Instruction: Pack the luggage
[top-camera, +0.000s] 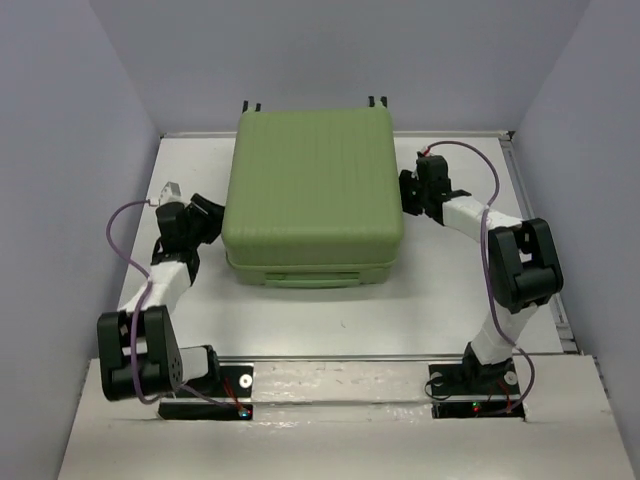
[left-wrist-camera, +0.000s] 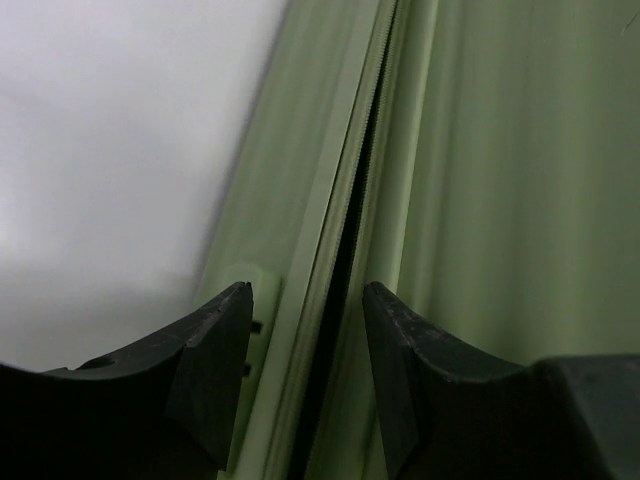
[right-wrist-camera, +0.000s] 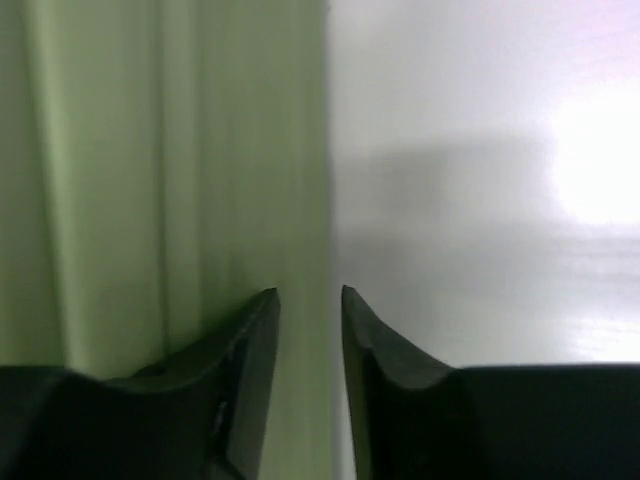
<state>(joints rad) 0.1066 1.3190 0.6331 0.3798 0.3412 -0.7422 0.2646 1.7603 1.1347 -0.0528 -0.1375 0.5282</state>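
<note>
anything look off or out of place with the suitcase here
The luggage sits square and flat, no spill or damage. One oddity: in the left wrist view its side seam shows a dark gap between the two shells, so that side looks not fully closed.

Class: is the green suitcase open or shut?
Shut: the suitcase lies flat, lid down, no lining showing. The left wrist view shows a dark slit along its seam; zipped or not, cannot tell.

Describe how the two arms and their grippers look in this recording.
The left arm and right arm have white links between bulky black joint housings, on black base plates. A purple cable loops along each. The left gripper and right gripper have matte black, curved, tapering fingers.
</note>
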